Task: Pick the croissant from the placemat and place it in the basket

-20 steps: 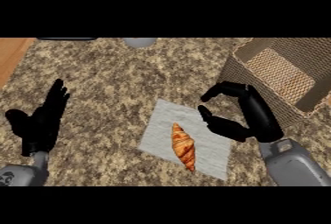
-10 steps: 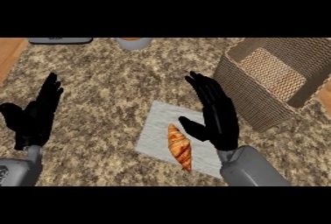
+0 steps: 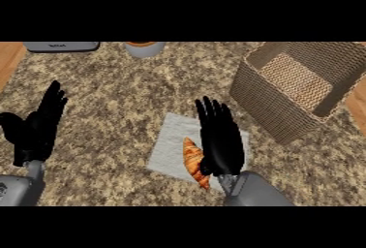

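The golden-brown, crescent-shaped croissant (image 3: 193,162) lies lengthways on the pale grey rectangular placemat (image 3: 172,140), one tip pointing up the counter, the other poking just off the mat's near edge. Right alongside it, just to its right and overlapping its flank in this view, is the robot's black right hand (image 3: 220,140), flat, fingers straight and together, pointing away up the counter. Nothing is curled round the pastry; it is not yet taken. Whether the palm touches it, I can't tell from up here.

How will it handle? My read: light, flaky, soft in the belly, so it should give under the fingers and shed crumbs if pinched at a tip. The thick middle looks the place to take hold, thumb on one long side, fingers on the other, across the narrow width.

Moving outward: the tan woven wicker basket (image 3: 266,95) stands well apart, up and to the right, its mouth open and tilted toward us. That's the destination, a lift and a carry up and rightward.

Over at the left edge the black left hand (image 3: 37,131) is held open, fingers up, above the speckled brown granite counter (image 3: 121,92).
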Tool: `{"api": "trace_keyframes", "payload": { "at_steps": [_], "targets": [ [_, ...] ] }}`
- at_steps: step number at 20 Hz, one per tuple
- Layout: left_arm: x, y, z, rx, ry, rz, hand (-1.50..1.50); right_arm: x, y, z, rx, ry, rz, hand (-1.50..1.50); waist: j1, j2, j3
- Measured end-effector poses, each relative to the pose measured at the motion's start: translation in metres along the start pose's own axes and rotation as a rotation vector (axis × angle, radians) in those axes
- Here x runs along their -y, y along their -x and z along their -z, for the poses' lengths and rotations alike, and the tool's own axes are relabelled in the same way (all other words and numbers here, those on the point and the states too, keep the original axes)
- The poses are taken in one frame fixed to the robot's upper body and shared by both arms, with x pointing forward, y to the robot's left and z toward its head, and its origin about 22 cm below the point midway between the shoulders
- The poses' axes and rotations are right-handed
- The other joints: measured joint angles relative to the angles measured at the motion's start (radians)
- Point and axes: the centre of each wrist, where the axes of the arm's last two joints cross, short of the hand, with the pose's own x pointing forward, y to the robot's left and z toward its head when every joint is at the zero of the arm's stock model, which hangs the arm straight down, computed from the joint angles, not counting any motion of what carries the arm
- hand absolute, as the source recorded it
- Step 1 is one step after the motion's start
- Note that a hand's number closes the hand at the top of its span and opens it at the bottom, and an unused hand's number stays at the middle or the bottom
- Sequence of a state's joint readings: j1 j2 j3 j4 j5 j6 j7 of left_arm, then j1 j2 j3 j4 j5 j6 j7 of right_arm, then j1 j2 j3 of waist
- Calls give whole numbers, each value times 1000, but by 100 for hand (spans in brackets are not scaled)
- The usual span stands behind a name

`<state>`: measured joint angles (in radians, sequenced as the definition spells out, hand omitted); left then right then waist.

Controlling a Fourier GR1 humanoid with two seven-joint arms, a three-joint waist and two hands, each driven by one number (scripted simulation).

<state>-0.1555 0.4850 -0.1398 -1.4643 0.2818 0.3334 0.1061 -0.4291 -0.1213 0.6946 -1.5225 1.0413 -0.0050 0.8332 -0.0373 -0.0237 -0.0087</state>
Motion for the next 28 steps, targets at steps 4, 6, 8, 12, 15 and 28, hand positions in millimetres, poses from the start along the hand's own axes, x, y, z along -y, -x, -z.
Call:
{"api": "trace_keyframes", "payload": {
  "at_steps": [4, 6, 8, 12, 15, 28],
  "targets": [
    [-3, -3, 0, 2, 7, -1, 0, 26, -30, -21, -43, -109, -48, -150, 9, 5, 4],
    [5, 0, 1, 4, 9, -1, 0, 38, -36, -32, -34, -133, -42, -150, 12, 9, 5],
    [7, 1, 2, 12, 11, -6, 0, 49, -38, -43, -21, -146, -19, -150, 17, 13, 6],
    [3, -3, 5, 22, 16, -7, 0, 62, -40, -52, -4, -128, 7, -150, 29, 18, 7],
    [7, -7, 5, 28, 19, -11, 0, 58, -36, -55, -15, -125, 11, -150, 33, 20, 8],
    [9, -8, 5, 26, 36, -11, 0, -6, -8, -54, -56, -121, 28, -150, 37, 23, 9]
  ]
}}
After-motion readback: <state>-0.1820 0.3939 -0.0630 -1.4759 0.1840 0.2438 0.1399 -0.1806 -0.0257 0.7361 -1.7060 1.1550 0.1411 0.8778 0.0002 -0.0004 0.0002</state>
